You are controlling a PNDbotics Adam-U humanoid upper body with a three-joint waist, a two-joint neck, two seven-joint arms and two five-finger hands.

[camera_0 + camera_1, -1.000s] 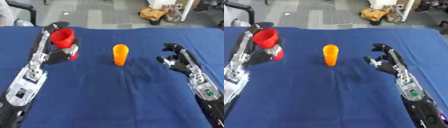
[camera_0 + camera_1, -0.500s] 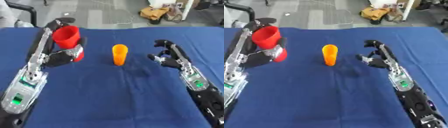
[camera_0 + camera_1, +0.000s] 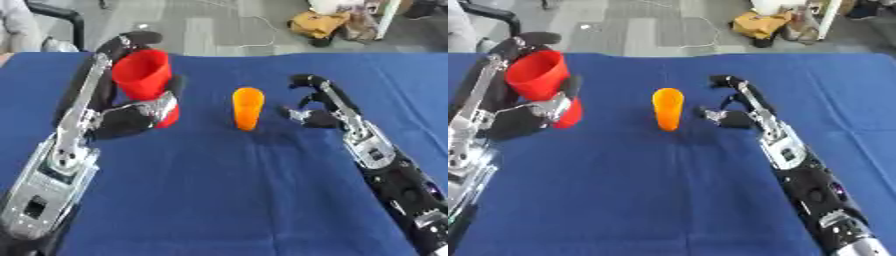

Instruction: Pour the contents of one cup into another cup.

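left hand (image 3: 131,117): curled round tall red plastic cup (image 3: 144,80), tilted, seemingly lifted
right hand (image 3: 319,107): fingers spread, empty, just beside upright orange plastic cup (image 3: 248,108)
surface: blue tablecloth (image 3: 219,200)

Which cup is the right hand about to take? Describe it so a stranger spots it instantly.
On the blue table, look to the middle: the orange cup stands upright, alone, just left of the right hand. It is narrow and untouched, unlike the wider red cup gripped by the left hand.
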